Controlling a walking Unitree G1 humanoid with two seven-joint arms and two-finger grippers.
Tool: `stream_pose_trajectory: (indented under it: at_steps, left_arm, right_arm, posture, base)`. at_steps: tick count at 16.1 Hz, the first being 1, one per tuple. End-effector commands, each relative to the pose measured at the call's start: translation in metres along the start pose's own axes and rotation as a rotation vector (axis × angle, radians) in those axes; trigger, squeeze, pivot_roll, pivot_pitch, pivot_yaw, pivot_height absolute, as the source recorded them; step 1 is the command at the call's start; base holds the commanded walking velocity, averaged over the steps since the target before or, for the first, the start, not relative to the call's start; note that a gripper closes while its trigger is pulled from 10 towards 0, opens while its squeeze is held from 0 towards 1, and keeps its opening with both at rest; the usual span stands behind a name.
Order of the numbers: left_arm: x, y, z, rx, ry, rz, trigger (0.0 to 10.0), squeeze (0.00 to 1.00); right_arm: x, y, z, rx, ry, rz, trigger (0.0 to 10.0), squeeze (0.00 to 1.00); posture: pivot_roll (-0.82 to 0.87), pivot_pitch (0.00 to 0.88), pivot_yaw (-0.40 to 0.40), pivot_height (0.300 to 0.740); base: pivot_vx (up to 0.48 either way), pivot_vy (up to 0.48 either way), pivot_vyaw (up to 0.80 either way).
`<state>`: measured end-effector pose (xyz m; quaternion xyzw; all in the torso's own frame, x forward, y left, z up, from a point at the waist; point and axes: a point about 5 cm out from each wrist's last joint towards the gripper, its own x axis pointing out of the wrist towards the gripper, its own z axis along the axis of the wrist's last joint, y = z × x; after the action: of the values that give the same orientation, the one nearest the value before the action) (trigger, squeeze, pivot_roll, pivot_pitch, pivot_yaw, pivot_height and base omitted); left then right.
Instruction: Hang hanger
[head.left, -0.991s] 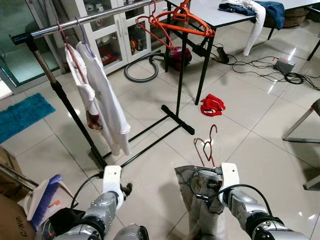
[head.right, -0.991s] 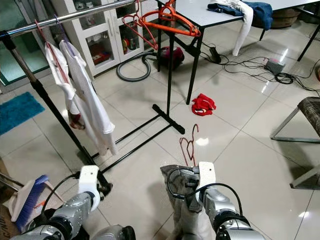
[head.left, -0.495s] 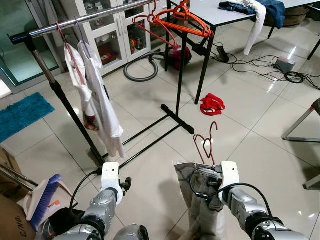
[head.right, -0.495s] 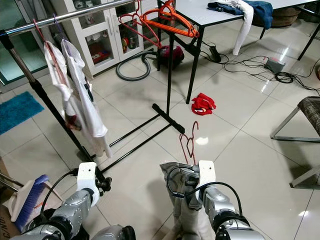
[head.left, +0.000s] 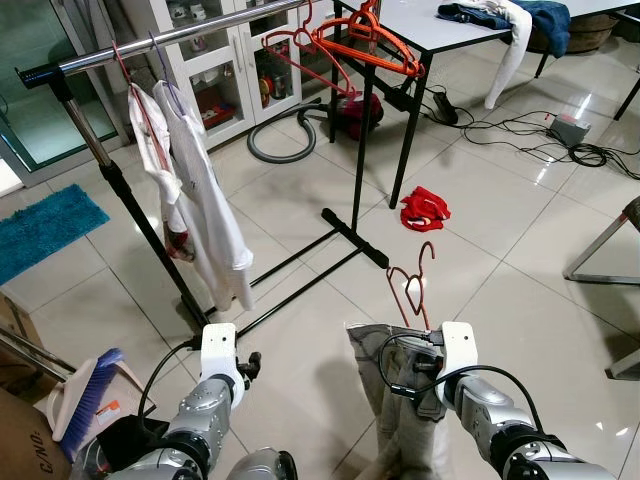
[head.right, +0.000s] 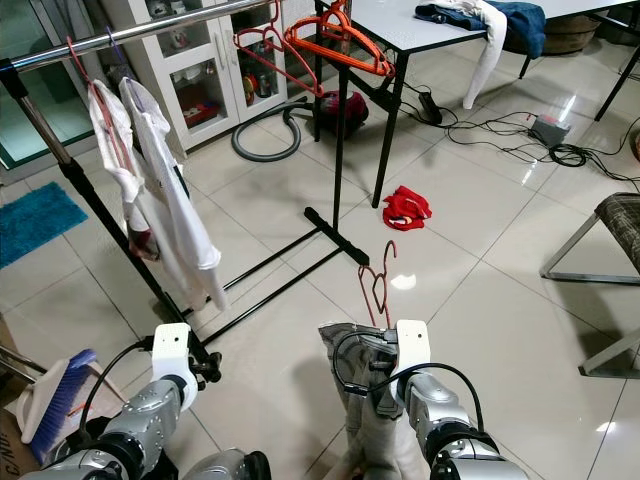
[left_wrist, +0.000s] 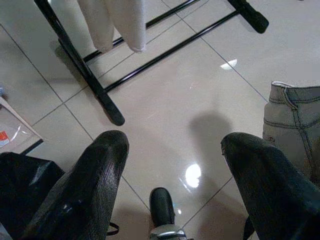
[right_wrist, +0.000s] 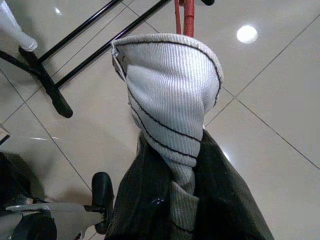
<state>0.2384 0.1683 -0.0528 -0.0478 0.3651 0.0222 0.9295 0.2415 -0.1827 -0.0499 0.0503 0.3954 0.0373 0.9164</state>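
My right gripper (right_wrist: 172, 150) is shut on a grey garment (head.left: 385, 375) that hangs on a red wire hanger (head.left: 414, 288). The hanger's hook stands up above the cloth, low in front of me over the tiled floor. The silver clothes rail (head.left: 170, 38) runs across the upper left, well above and beyond the hanger. Two white shirts (head.left: 205, 200) hang on it near its left end, and orange hangers (head.left: 365, 40) hang at its far end. My left gripper (left_wrist: 172, 145) is open with only floor between its fingers, low at the left (head.left: 250, 365).
The rack's black foot bars (head.left: 355, 240) cross the floor ahead. A table (head.left: 450, 30) with clothes stands behind, with a vacuum cleaner (head.left: 350, 110), a red cloth (head.left: 425, 208) and cables (head.left: 530, 130) near it. A chair leg (head.left: 600, 250) is at right, a brush (head.left: 85, 400) at lower left.
The white shirts on the rail have swayed a little. The red hanger in my right gripper has barely moved. My left gripper has barely shifted.
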Motion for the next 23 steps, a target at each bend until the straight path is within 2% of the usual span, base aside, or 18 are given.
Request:
stream_pose_trajectory:
  at_steps: [1,5,9,15,18,19,20,21,23]
  left_arm:
    - [0.0,0.005,0.001,0.003,-0.006,0.018,10.0,0.0]
    - [0.0,0.005,0.002,0.025,0.0,0.011,10.0,0.0]
    - [0.0,0.001,0.001,0.023,-0.002,0.001,10.0,0.0]
    - [0.0,0.004,0.002,0.005,-0.007,0.016,10.0,0.0]
    - [0.0,0.004,0.004,-0.008,-0.016,0.018,10.0,0.0]
    - [0.001,0.003,0.004,-0.02,-0.018,0.019,10.0,0.0]
    - [0.001,0.004,0.003,-0.113,-0.004,0.035,10.0,0.0]
    - [0.001,0.004,0.002,-0.165,0.005,0.044,10.0,0.0]
    - [0.002,0.003,0.005,-0.211,0.017,0.068,10.0,0.0]
  right_arm:
    - [0.001,0.0,0.012,-0.019,-0.048,0.0,10.0,0.0]
    - [0.001,-0.003,0.013,0.001,-0.053,-0.014,10.0,0.0]
    - [0.001,0.0,0.013,-0.007,-0.054,-0.005,10.0,0.0]
    - [0.002,0.001,0.02,-0.026,-0.062,0.004,10.0,0.0]
    - [0.003,0.003,0.024,0.018,-0.072,0.014,10.0,0.0]
    - [0.003,0.003,0.025,0.008,-0.072,0.014,10.0,0.0]
    - [0.003,0.003,0.025,-0.004,-0.074,0.013,10.0,0.0]
    - [0.003,0.003,0.026,-0.01,-0.076,0.011,10.0,0.0]
    - [0.004,0.005,0.025,0.012,-0.072,0.007,10.0,0.0]
  posture:
    - [-0.11,0.0,0.07,0.74]
    - [-0.12,0.0,0.078,0.74]
    - [-0.11,0.0,0.071,0.74]
    - [-0.11,0.0,0.055,0.74]
    - [-0.11,0.0,0.053,0.74]
    - [-0.11,0.0,0.052,0.74]
    - [-0.11,0.0,0.052,0.74]
    - [-0.11,0.0,0.052,0.74]
    - [-0.11,0.0,0.051,0.74]
  base:
    - [0.0,0.0,0.0]
    - [0.0,0.0,0.0]
    - [0.0,0.0,0.0]
    - [0.0,0.0,0.0]
    - [0.0,0.0,0.0]
    - [0.0,0.0,0.0]
    - [0.0,0.0,0.0]
    - [0.0,0.0,0.0]
    - [0.0,0.0,0.0]
